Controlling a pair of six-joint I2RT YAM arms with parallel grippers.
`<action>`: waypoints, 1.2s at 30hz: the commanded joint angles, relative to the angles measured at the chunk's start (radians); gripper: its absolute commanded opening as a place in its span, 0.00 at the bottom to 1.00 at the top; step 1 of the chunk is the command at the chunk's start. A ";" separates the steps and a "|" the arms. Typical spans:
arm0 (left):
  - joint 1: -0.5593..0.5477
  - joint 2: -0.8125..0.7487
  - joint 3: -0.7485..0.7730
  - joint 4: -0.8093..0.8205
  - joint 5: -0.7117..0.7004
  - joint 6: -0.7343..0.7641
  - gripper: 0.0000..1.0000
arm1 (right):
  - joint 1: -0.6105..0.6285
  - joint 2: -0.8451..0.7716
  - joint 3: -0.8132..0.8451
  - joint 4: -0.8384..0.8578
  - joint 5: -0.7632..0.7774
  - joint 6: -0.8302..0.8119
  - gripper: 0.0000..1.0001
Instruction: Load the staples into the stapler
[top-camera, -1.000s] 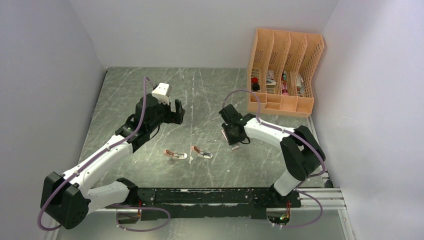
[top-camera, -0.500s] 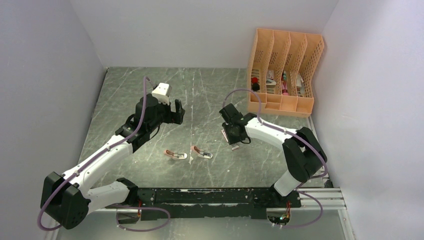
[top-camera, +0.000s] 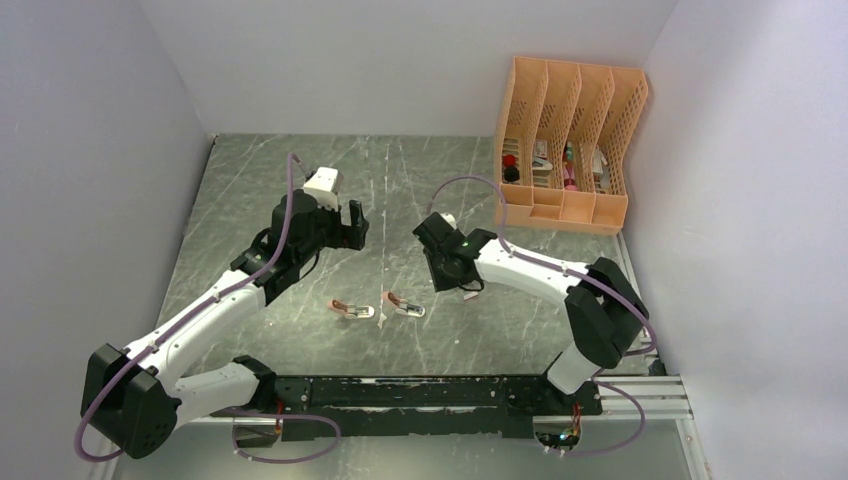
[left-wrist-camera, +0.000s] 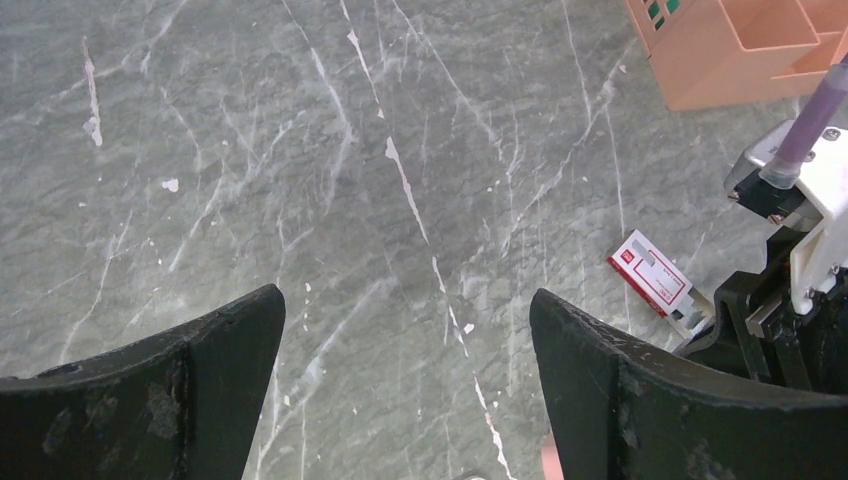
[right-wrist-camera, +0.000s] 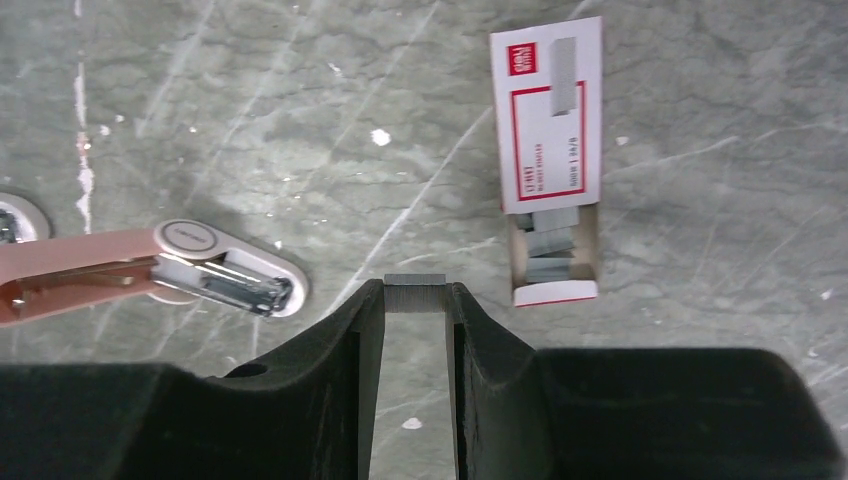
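My right gripper (right-wrist-camera: 414, 292) is shut on a short silvery staple strip (right-wrist-camera: 414, 283), held by its ends between the fingertips above the table. The red-and-white staple box (right-wrist-camera: 550, 130) lies just to the right, its tray (right-wrist-camera: 553, 255) pulled out with more staples in it. An opened salmon-pink stapler (right-wrist-camera: 222, 279) lies to the left, its metal magazine exposed. In the top view, two staplers (top-camera: 352, 310) (top-camera: 405, 305) lie mid-table, with the right gripper (top-camera: 440, 268) beside them and the box (top-camera: 470, 293). My left gripper (top-camera: 352, 225) (left-wrist-camera: 405, 300) hovers open and empty.
An orange desk organiser (top-camera: 568, 140) with small items stands at the back right, and its corner shows in the left wrist view (left-wrist-camera: 730, 50). The box (left-wrist-camera: 650, 272) and the right arm (left-wrist-camera: 790, 250) show there too. Grey walls enclose the marble table (top-camera: 250, 190).
My right gripper has moved left, away from the staple box toward the staplers, with the strip in it. The left arm has not moved.
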 joint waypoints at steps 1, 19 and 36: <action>0.008 -0.032 0.014 -0.035 -0.021 -0.014 0.96 | 0.048 0.024 0.034 -0.020 0.033 0.117 0.31; 0.011 -0.046 -0.004 -0.043 -0.026 -0.018 0.96 | 0.146 0.048 -0.030 -0.014 0.089 0.197 0.31; 0.012 -0.037 -0.002 -0.042 -0.022 -0.020 0.96 | 0.168 0.051 -0.096 0.000 0.136 0.309 0.31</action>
